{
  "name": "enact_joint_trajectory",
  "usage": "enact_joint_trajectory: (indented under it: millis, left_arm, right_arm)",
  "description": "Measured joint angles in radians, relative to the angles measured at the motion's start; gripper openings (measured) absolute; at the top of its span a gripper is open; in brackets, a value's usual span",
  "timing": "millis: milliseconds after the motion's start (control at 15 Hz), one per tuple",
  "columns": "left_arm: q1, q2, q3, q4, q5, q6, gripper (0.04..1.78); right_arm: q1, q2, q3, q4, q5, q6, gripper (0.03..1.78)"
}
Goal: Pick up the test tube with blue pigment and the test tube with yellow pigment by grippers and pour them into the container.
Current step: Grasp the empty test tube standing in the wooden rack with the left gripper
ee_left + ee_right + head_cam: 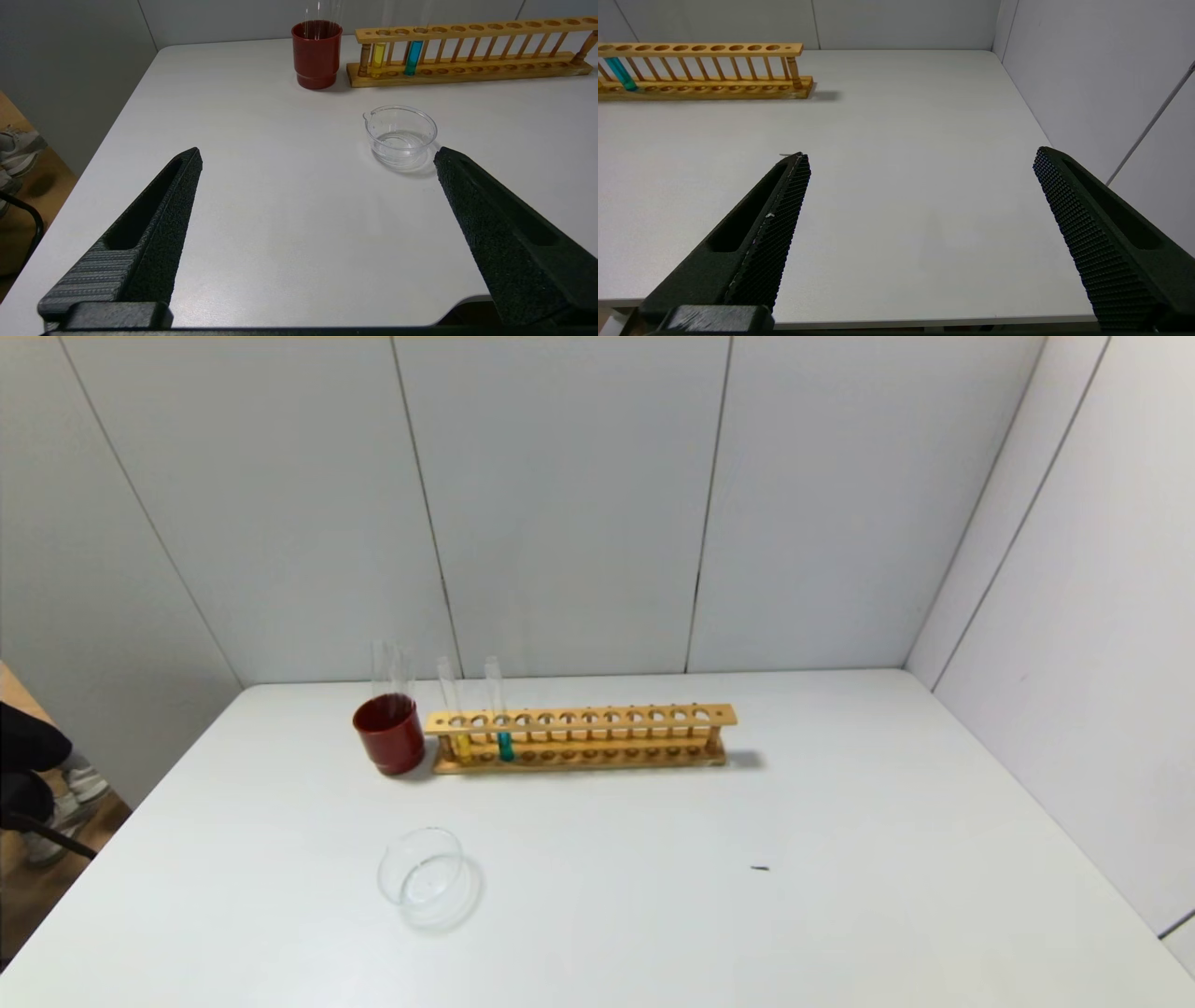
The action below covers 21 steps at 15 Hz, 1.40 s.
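The test tube with blue pigment stands upright in the wooden rack, near its left end; it also shows in the left wrist view and the right wrist view. The test tube with yellow pigment stands two holes to its left, also in the left wrist view. The container sits nearer me, empty, on the table; it also shows in the left wrist view. My left gripper is open and empty over the table's near left edge. My right gripper is open and empty over the near right edge. Neither gripper shows in the head view.
A dark red cup with colourless tubes in it stands against the rack's left end. The white table is walled by grey panels at the back and right. A small dark speck lies right of centre. A chair and shoes show off the left edge.
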Motion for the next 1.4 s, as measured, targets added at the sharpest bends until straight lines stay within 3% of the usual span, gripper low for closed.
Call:
enact_joint_trajectory:
  millis: [467, 667, 867, 1067, 1400]
  left_arm:
    - [-0.001, 0.0, 0.0, 0.008, -0.004, 0.037, 1.75]
    - [-0.002, 0.001, -0.056, 0.0, -0.045, 0.067, 1.75]
    - [-0.002, 0.029, -0.298, 0.153, -0.087, 0.077, 1.75]
    - [-0.01, 0.187, -0.583, 0.302, -0.14, 0.078, 1.75]
    - [-0.018, 0.659, -0.921, 0.32, -0.256, 0.079, 1.75]
  right_arm:
    - [0.0, 0.0, 0.0, 0.0, 0.0, 0.0, 1.75]
    - [0.0, 0.0, 0.0, 0.0, 0.0, 0.0, 1.75]
    - [0.0, 0.0, 0.0, 0.001, 0.0, 0.0, 1.75]
    - [0.0, 0.0, 0.0, 0.001, 0.0, 0.0, 1.75]
    - [0.0, 0.0, 0.0, 0.001, 0.0, 0.0, 1.75]
